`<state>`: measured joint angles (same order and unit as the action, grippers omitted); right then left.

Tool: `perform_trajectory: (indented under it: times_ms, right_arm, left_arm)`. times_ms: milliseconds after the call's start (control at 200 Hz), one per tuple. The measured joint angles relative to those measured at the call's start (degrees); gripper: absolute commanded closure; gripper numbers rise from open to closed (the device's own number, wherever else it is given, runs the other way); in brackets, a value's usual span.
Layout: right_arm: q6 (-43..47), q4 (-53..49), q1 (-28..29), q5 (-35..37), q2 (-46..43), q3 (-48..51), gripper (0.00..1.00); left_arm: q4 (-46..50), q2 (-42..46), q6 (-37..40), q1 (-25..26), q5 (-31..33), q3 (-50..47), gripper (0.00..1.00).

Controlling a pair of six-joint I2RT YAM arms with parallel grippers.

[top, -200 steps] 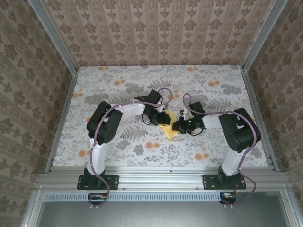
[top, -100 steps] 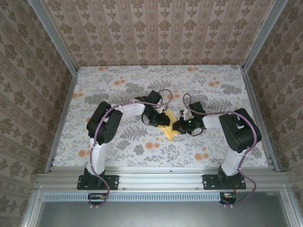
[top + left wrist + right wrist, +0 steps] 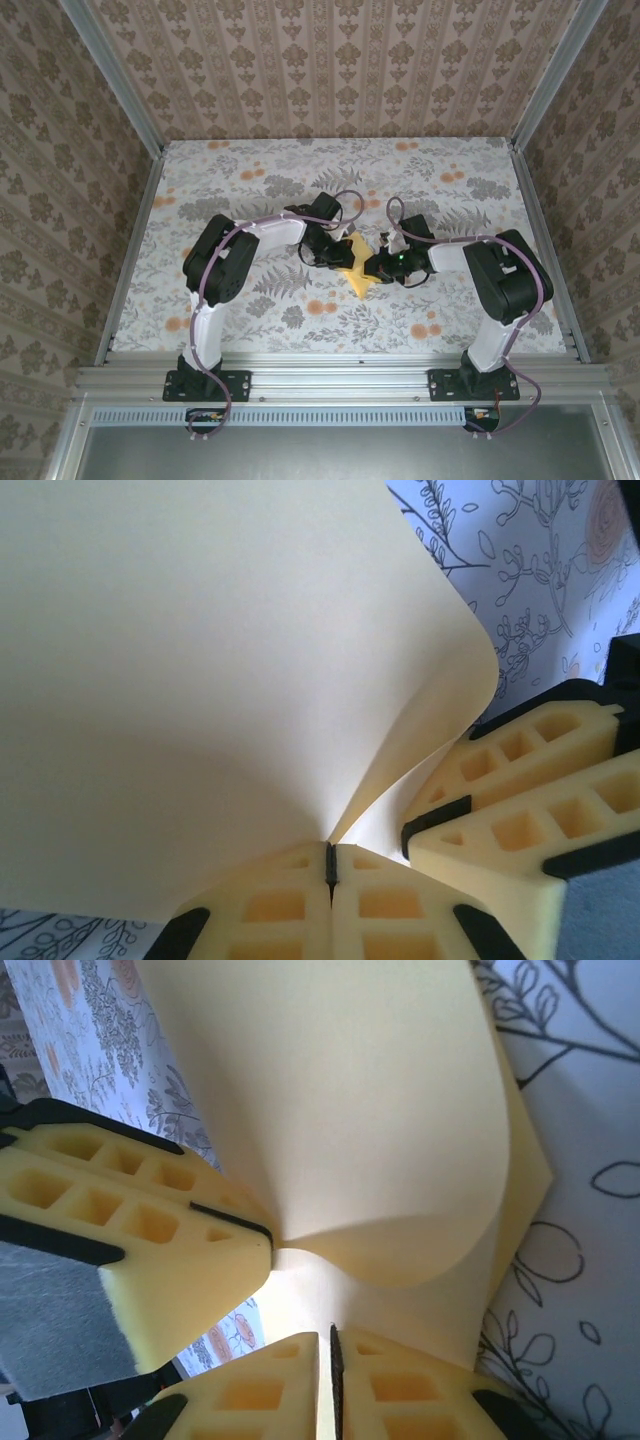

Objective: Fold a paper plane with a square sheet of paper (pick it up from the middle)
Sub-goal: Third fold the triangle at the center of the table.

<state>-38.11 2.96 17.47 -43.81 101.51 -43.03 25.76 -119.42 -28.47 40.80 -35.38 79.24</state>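
The square sheet of paper (image 3: 354, 262) is yellow-orange and bent into curved flaps over the middle of the flowered cloth. My left gripper (image 3: 337, 252) is shut on one pinched part of it. In the left wrist view the paper (image 3: 230, 660) fans out from the closed fingertips of the left gripper (image 3: 331, 858). My right gripper (image 3: 374, 267) is slightly open at the paper's other side. The right wrist view shows the right gripper (image 3: 333, 1345) slightly open over the paper (image 3: 370, 1110), with the left gripper's yellow fingers (image 3: 150, 1260) right beside it, also on the sheet. No paper plane shape is visible.
The flowered cloth (image 3: 250, 190) covers the table up to metal rails (image 3: 130, 250) on both sides. Patterned walls (image 3: 340, 60) close in the back. Both arms meet at the table's centre, their fingers nearly touching.
The paper has bent a little more between the two grippers, and its upper corner rises slightly higher. Both arms have barely shifted.
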Motion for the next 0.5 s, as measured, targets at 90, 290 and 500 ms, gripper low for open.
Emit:
perform_trajectory:
  times_ms: [90,290,500]
  right_arm:
    - [0.4,-1.2,-0.1,0.0,-1.1,-0.4,0.75]
    - [1.8,-4.0,-1.3,0.0,-2.8,-3.4,0.74]
    - [3.0,-5.8,-1.7,0.0,-0.9,-9.2,0.75]
  left_arm:
    - [0.5,0.0,0.2,0.0,0.1,0.0,1.0]
    - [1.6,0.0,0.9,-0.3,0.7,-0.1,1.0]
    - [2.1,0.0,1.3,-0.7,1.1,-0.2,1.0]
